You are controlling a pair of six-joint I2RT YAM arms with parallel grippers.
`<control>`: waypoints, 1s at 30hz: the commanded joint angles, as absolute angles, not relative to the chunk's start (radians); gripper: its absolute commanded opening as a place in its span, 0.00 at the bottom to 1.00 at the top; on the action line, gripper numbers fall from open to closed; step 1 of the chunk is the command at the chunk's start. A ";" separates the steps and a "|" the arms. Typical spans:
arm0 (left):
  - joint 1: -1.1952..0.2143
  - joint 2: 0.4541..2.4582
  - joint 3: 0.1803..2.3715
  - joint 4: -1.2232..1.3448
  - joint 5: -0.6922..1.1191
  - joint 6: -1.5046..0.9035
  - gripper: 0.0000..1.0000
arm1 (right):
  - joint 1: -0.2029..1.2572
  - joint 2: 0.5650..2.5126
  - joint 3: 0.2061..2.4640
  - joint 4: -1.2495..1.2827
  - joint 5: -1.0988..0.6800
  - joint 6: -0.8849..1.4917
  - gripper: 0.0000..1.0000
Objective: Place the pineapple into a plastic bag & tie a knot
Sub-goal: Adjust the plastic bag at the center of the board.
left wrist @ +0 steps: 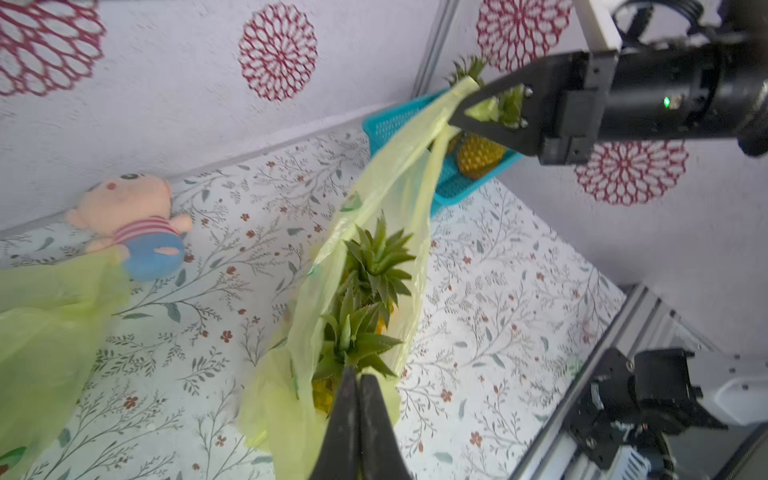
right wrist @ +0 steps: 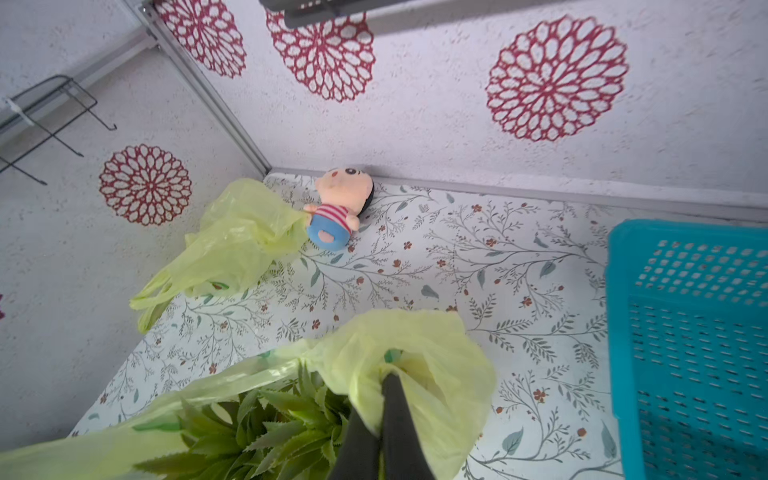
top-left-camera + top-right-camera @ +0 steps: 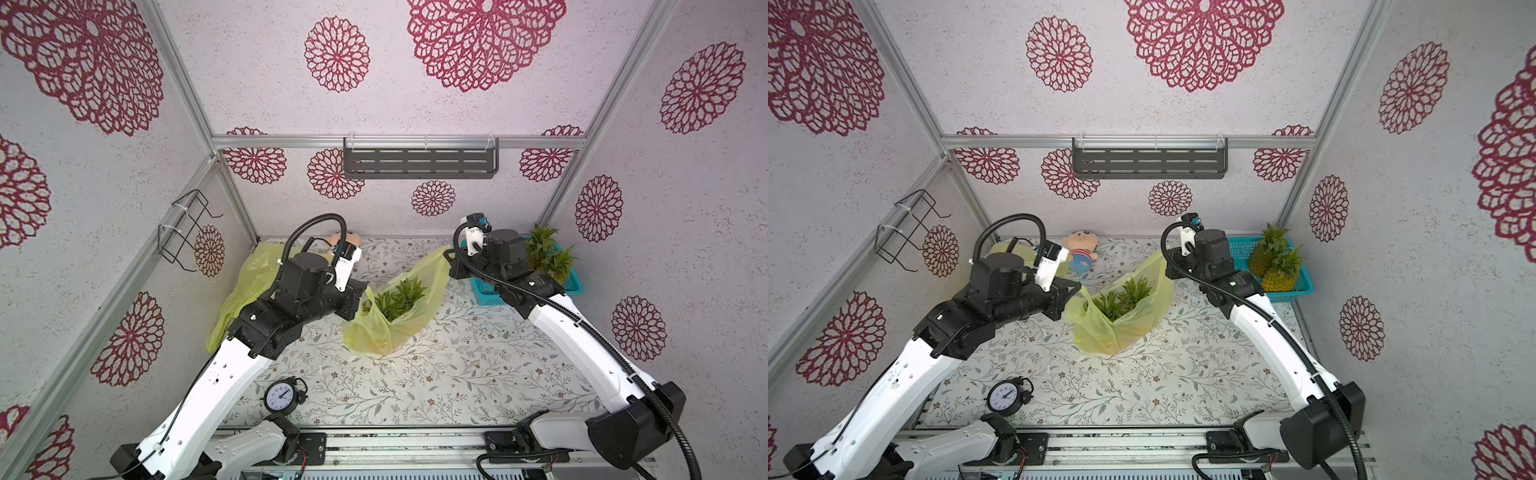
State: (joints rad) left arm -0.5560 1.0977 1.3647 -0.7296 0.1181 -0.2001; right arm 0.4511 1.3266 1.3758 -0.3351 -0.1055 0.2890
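Two grips confirmed on the plastic bag [image 3: 374, 336]: left gripper [image 1: 358, 376] clenched on one rim end, right gripper [image 2: 388, 378] clenched on the opposite handle, with the film stretched between them. Pineapple [image 1: 376, 266] sits inside the bag, between the two tools, crown showing. Loading judged complete; knotting not yet begun. Next move calls for briefly opening the left gripper, then closing it again.

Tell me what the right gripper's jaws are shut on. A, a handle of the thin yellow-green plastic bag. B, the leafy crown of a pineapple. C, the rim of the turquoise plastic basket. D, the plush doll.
A: the right gripper has its jaws shut on a stretched handle of the thin yellow-green plastic bag.
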 commanded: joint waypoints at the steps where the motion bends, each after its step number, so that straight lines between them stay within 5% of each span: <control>1: -0.510 1.118 1.429 -0.547 0.120 -0.209 0.00 | 0.436 1.308 1.506 -0.345 -0.001 0.274 0.00; 14: -0.351 1.415 1.882 -0.498 0.204 -0.182 0.00 | 0.399 1.449 1.838 -0.418 -0.002 0.214 0.00; 23: -0.309 1.269 1.511 -0.433 0.285 -0.204 0.00 | 0.400 1.255 1.460 -0.350 -0.176 0.239 0.00; 30: -0.301 1.127 1.274 -0.406 0.328 -0.218 0.10 | 0.399 1.142 1.301 -0.274 -0.296 0.269 0.00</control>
State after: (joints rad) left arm -0.3065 1.1770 1.2934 -0.4923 0.2863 -0.2211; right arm 0.4034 1.1904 1.2819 -0.3904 -0.2195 0.2478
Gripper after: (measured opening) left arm 0.101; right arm 0.054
